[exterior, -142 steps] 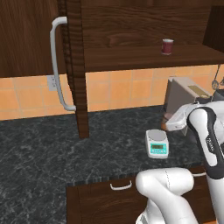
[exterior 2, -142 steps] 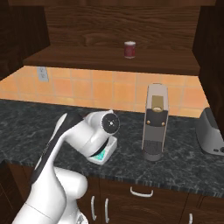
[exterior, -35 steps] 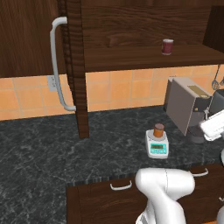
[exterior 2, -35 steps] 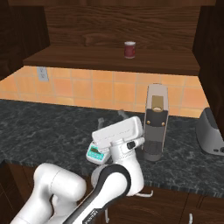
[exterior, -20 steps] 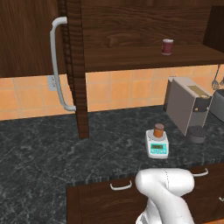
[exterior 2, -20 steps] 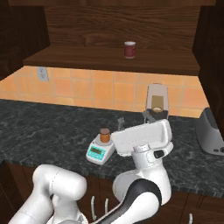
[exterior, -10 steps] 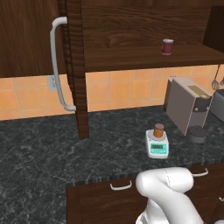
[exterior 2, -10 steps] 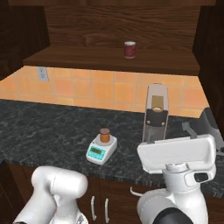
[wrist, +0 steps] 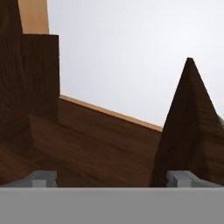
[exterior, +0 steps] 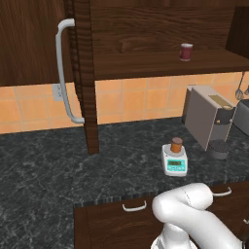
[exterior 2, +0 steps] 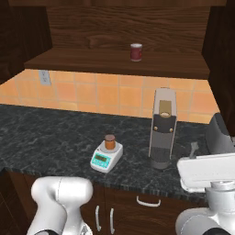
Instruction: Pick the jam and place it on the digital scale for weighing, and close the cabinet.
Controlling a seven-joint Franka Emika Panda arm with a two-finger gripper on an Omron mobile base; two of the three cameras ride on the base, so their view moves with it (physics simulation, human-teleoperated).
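Jam (exterior: 176,144) upright on digital scale (exterior: 174,160); jaws spread wide, empty, facing dark wood, well apart from jam.

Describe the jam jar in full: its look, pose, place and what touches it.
The jam is a small round jar with an orange body and a dark brown lid. It stands upright on the white platform of the digital scale, toward its back, on the dark stone counter. Nothing else touches it; no gripper is near it.

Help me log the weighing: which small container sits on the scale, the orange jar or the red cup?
The jam, orange with a brown lid, sits on the digital scale. The red cup stands on the cabinet shelf.
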